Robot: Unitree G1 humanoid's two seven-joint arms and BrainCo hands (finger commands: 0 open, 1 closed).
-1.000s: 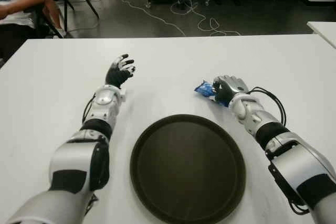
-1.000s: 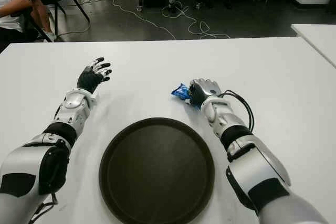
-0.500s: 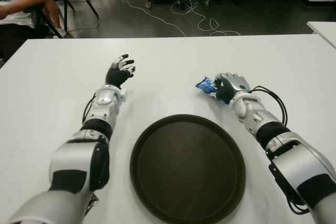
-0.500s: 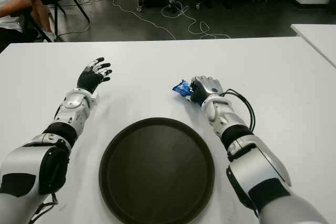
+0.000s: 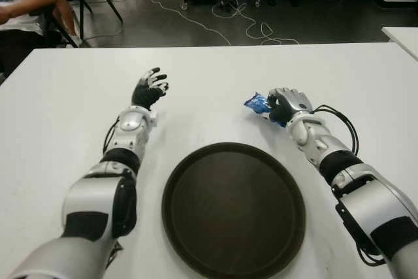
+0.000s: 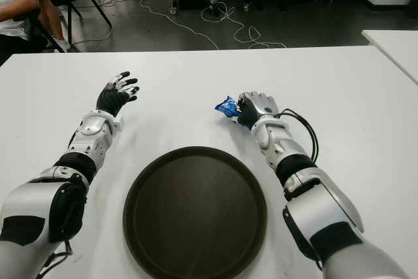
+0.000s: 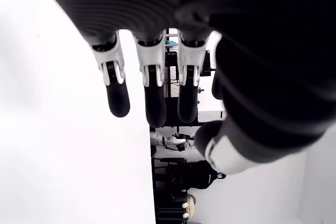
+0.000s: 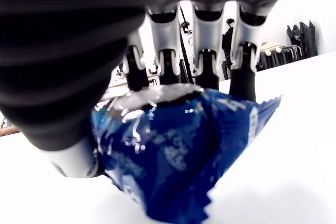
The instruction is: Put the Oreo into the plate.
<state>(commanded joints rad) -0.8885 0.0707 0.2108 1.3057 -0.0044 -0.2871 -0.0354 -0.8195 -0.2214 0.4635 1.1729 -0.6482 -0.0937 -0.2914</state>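
The right hand (image 5: 286,104) is clasping the small blue crinkled-foil Oreo packet (image 5: 257,104), with its fingers (image 8: 202,51) curling over the top of the wrapper and the thumb pressing from the side. The packet is sitting beyond the far right rim of the round dark brown plate (image 5: 233,209), near it but outside it, and its free end is sticking out toward the left of the hand. Whether the packet is touching the white worktop (image 5: 209,83) cannot be told. The left hand (image 5: 149,89) is showing to the far left of the plate, well apart from it, with its fingers (image 7: 149,85) stretching out loosely and gripping nothing. A seated person (image 5: 26,4) is showing beyond the worktop's far left corner.
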